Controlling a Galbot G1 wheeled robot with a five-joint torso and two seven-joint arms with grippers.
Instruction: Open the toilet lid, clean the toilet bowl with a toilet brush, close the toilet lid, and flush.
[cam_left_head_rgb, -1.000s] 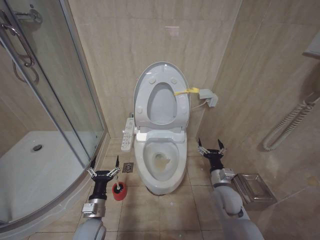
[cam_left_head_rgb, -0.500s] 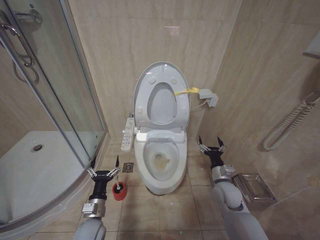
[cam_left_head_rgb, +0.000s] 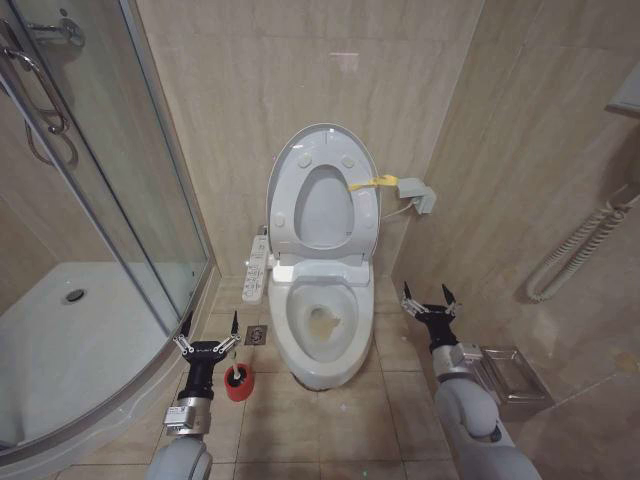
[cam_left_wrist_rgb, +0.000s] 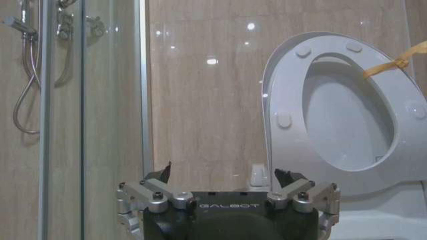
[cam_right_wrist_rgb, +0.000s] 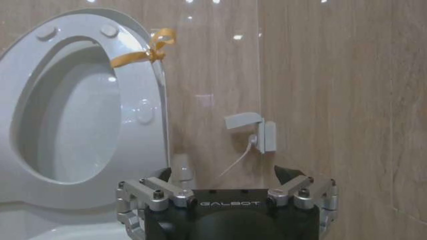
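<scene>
The toilet lid (cam_left_head_rgb: 322, 208) stands raised against the back wall with the seat ring (cam_left_head_rgb: 283, 200) up in front of it. A yellow strap (cam_left_head_rgb: 372, 183) hangs at its edge. Below, the toilet bowl (cam_left_head_rgb: 320, 352) is uncovered, with the button panel (cam_left_head_rgb: 257, 268) at its left side. The toilet brush (cam_left_head_rgb: 236, 375) sits in its red holder cup (cam_left_head_rgb: 238, 388) on the floor left of the bowl. My left gripper (cam_left_head_rgb: 207, 343) hangs open just left of the cup. My right gripper (cam_left_head_rgb: 430, 302) is open to the right of the bowl. The lid (cam_left_wrist_rgb: 347, 115) (cam_right_wrist_rgb: 80, 115) also faces both wrist cameras.
A glass shower door (cam_left_head_rgb: 120, 200) and curved white tray (cam_left_head_rgb: 70, 340) fill the left side. A floor drain (cam_left_head_rgb: 256, 335) lies between cup and bowl. A metal box (cam_left_head_rgb: 505, 378) is mounted on the right wall, under a coiled hose (cam_left_head_rgb: 575, 250). A socket cover (cam_left_head_rgb: 417, 194) juts from the wall.
My right gripper has shifted slightly to the right and lower, away from the bowl. The left arm, lid and brush have not moved.
</scene>
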